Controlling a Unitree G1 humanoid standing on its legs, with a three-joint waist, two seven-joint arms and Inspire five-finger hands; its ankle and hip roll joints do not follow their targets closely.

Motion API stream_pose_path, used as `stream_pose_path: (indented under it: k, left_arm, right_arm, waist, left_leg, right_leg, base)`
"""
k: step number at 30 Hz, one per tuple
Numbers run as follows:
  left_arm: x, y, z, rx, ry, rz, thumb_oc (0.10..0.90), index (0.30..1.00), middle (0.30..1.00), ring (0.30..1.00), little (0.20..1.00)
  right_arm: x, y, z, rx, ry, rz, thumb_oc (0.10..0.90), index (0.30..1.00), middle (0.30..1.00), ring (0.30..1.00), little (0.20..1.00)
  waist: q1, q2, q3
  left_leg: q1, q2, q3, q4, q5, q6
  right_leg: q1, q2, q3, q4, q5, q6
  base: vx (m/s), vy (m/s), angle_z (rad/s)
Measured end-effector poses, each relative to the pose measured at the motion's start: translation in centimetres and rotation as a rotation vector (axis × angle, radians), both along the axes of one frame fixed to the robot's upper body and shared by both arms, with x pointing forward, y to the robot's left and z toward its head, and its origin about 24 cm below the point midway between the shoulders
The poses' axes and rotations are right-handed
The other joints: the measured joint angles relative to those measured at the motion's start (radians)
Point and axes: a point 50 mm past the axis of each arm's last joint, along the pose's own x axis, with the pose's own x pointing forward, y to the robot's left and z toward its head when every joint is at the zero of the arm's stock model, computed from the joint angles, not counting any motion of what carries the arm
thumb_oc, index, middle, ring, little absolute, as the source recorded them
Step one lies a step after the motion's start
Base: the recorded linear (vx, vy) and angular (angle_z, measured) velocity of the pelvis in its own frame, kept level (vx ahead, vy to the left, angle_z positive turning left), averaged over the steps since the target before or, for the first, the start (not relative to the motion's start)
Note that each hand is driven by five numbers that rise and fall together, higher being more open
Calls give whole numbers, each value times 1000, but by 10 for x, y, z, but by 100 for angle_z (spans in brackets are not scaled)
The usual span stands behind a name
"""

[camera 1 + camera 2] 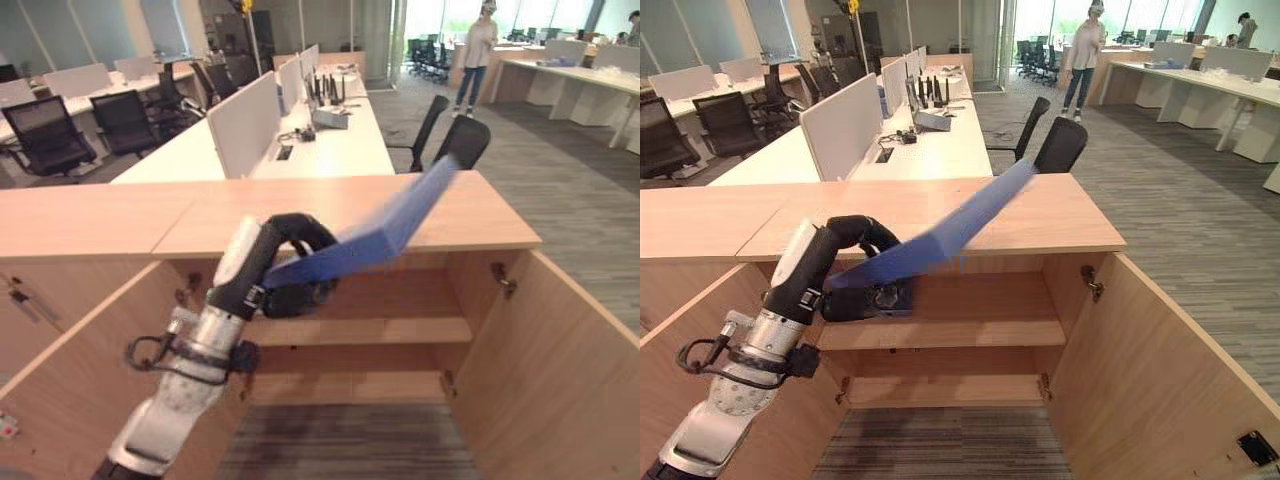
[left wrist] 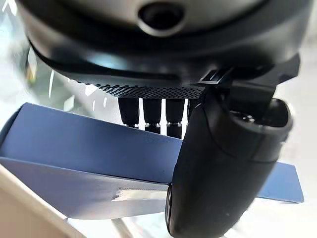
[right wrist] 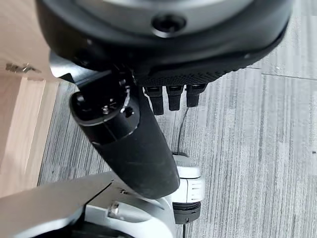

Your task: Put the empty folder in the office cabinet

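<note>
A flat blue folder (image 1: 375, 235) slants up and to the right in front of the open wooden cabinet (image 1: 480, 220). My left hand (image 1: 290, 270) is shut on its lower left end, just above the upper shelf (image 1: 400, 330). The folder's far end rises above the cabinet top. In the left wrist view the thumb (image 2: 223, 173) presses on the blue folder (image 2: 89, 144) with fingers (image 2: 151, 111) behind it. My right hand (image 3: 133, 139) hangs over grey carpet, fingers (image 3: 171, 96) relaxed and holding nothing.
Both cabinet doors stand open, the right door (image 1: 560, 370) and the left door (image 1: 70, 380). A lower shelf (image 1: 950, 390) sits beneath the upper one. Behind the cabinet are white desks (image 1: 300, 140) with office chairs (image 1: 455, 140). A person (image 1: 478, 55) stands far back.
</note>
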Motion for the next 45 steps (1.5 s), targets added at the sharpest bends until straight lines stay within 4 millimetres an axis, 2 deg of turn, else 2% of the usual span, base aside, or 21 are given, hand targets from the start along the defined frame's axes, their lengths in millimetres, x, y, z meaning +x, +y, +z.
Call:
stream_pose_path:
  k: [2,3,6,7,9,10,12,14,21,24,25,28,30,31,32,35,38,45]
  left_arm:
    - [-4,2,-22,-60,175,-66,400,300,300,300,300]
    - [-12,0,-53,-77,372,-103,400,300,300,300,300]
    - [-35,2,-104,-54,665,-97,400,300,300,300,300]
    - [-54,7,-129,-41,817,-71,400,300,300,300,300]
    - [-71,15,-149,-22,936,-33,400,300,300,300,300]
    - [-74,18,-152,-17,952,-18,400,300,300,300,300]
    - [-79,26,-155,16,962,22,400,300,300,300,300]
    - [-76,34,-152,89,924,65,400,300,300,300,300]
    - [-73,56,-161,330,894,149,400,300,300,300,300]
    - [-77,61,-167,457,886,154,400,300,300,300,300]
    - [-79,62,-171,496,893,159,400,300,300,300,300]
    - [-87,67,-174,536,910,176,400,300,300,300,300]
    - [-90,71,-173,557,905,190,400,300,300,300,300]
    - [-90,74,-171,566,897,207,400,300,300,300,300]
    - [-89,76,-169,579,882,221,400,300,300,300,300]
    - [-82,71,-161,571,820,221,400,300,300,300,300]
    - [-78,63,-154,523,785,199,400,300,300,300,300]
    - [-65,57,-145,436,742,181,400,300,300,300,300]
  right_arm:
    - [3,-3,1,-4,-1,12,800,900,900,900,900]
    - [3,-4,1,1,6,23,800,900,900,900,900]
    - [3,-3,1,11,11,35,800,900,900,900,900]
    - [2,-1,0,21,17,37,800,900,900,900,900]
    - [1,3,-1,36,19,35,800,900,900,900,900]
    - [1,4,-1,40,18,35,800,900,900,900,900]
    - [2,9,-2,52,18,34,800,900,900,900,900]
    - [4,14,-3,64,10,34,800,900,900,900,900]
    - [7,14,-3,66,1,39,800,900,900,900,900]
    - [17,19,-3,72,-15,138,800,900,900,900,900]
    - [25,16,0,56,-50,240,800,900,900,900,900]
    - [46,6,11,15,-182,305,800,900,900,900,900]
    - [79,2,38,0,-388,422,800,900,900,900,900]
    - [108,8,62,-5,-567,510,800,900,900,900,900]
    - [130,7,77,-40,-689,529,800,900,900,900,900]
    - [176,15,110,-89,-900,587,800,900,900,900,900]
    - [190,19,119,-104,-952,610,800,900,900,900,900]
    - [184,39,109,-13,-921,648,800,900,900,900,900]
  waist:
    - [-6,8,0]
    - [-8,11,0]
    - [-12,10,3]
    - [-13,5,11]
    - [-10,-3,30]
    - [-4,3,34]
    - [6,-8,46]
    - [5,-19,48]
    - [1,-21,47]
    - [1,-22,47]
    - [2,-22,49]
    - [-1,-21,50]
    - [-10,-15,57]
    - [-22,-12,62]
    - [-26,-18,61]
    - [-19,-18,61]
    - [1,-16,61]
    - [-3,-11,67]
  left_leg:
    - [-2,0,1,0,0,-1]
    - [-6,1,1,0,1,-2]
    - [-13,3,1,0,3,-3]
    - [-12,4,1,0,3,-3]
    - [-12,5,1,0,2,-3]
    - [-11,5,1,0,3,-4]
    - [-13,4,-3,0,3,-4]
    - [-13,3,-7,0,2,-2]
    - [-12,2,-2,0,4,-5]
    - [-11,2,-2,0,2,-2]
    - [-12,2,0,0,4,-4]
    - [-13,2,3,0,2,-2]
    - [-14,3,9,0,2,-2]
    - [-13,4,10,0,1,0]
    - [-11,5,10,0,1,0]
    - [-13,5,7,0,1,-1]
    - [-11,4,8,0,2,-4]
    - [-10,5,14,4,9,8]
  right_leg:
    - [-5,0,1,0,1,-1]
    - [-9,0,1,0,2,-3]
    - [-21,3,1,0,4,-6]
    - [-20,3,0,0,4,-6]
    - [-19,4,-1,0,4,-5]
    - [-18,4,-2,0,4,-5]
    - [-17,3,-6,0,5,-3]
    - [-16,3,-8,0,1,-2]
    - [-17,2,-7,0,0,0]
    - [-12,2,-9,0,0,-1]
    - [-17,2,-6,0,1,-3]
    - [-20,2,-5,0,0,0]
    - [-22,2,0,0,0,1]
    - [-22,2,0,0,0,1]
    - [-20,3,0,0,0,0]
    - [-22,3,-1,0,-3,-6]
    - [-21,2,-1,0,-5,-5]
    - [-18,1,-5,0,1,-3]
  base:
    - [-7,-4,-2]
    - [0,0,0]
    - [0,0,0]
    - [0,0,0]
    - [0,0,0]
    - [0,0,0]
    - [-2,-11,5]
    - [0,-9,4]
    - [1,-3,-1]
    - [0,0,0]
    - [0,0,0]
    - [-39,3,-5]
    - [-18,-1,-9]
    - [0,0,0]
    - [0,0,0]
    - [-3,-4,3]
    - [10,-1,1]
    - [-9,-4,-2]
